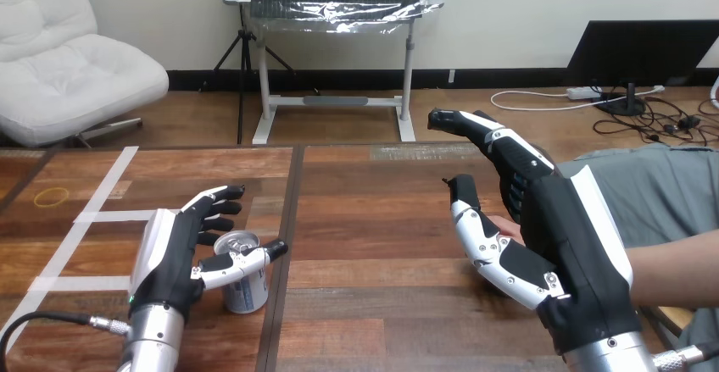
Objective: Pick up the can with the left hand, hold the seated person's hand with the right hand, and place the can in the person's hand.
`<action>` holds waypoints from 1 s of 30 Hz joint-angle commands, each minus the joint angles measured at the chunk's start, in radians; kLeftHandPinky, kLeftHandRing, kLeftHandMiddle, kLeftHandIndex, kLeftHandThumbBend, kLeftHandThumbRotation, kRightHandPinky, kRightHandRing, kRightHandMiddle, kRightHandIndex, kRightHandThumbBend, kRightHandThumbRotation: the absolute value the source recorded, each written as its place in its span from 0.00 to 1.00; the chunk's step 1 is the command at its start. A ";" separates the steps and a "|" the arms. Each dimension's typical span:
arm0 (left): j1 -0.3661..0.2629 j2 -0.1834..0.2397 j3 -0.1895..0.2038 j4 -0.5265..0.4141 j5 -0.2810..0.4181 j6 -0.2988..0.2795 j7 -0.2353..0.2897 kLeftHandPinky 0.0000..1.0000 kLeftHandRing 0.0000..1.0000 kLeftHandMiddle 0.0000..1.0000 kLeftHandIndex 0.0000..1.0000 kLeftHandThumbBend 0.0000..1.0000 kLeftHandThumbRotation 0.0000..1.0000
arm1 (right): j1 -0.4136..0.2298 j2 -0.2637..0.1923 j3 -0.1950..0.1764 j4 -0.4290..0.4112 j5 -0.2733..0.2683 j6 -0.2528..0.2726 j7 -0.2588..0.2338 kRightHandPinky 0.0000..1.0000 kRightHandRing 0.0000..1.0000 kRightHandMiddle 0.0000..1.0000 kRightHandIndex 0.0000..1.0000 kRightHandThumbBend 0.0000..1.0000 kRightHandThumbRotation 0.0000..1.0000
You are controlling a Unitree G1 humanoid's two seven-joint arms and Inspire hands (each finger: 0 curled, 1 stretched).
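**Can on the desk, person's hand not yet held**

At the far left of the desk [373, 219] you have white tape lines [93, 215] and a yellow rubber band [52, 196], both well apart from the work.

Next comes your left hand [180, 249], reaching in from the bottom edge. Its fingers [216, 207] are spread and nearly straight, and its thumb lies across the front of the can [246, 294]. The can stands upright on the desk, between the thumb and the fingers, just beside the palm. The thumb looks to be touching it, but nothing is curled round it. I judge the can bracketed, not gripped.

Across bare wood to the right, your right hand [560, 228] is raised with its thumb side to the camera. Its fingers [509, 143] point up and away, only slightly bent, with the thumb apart below them, and they grasp nothing visible. A small part of the person's hand [507, 226] shows just behind the thumb, and the person's forearm [678, 262] comes in from the right edge. Whether the two hands touch cannot be told.

In my judgement the task is at an early stage. Both hands are placed, but closing on and lifting the can, clasping the person's hand and handing the can over all remain.
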 commanded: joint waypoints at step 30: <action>-0.041 -0.025 0.003 0.066 0.001 -0.001 0.029 0.68 0.73 0.75 0.76 0.87 0.23 | -0.049 -0.021 -0.017 -0.033 0.031 -0.021 0.005 1.00 0.99 0.86 0.79 0.00 0.00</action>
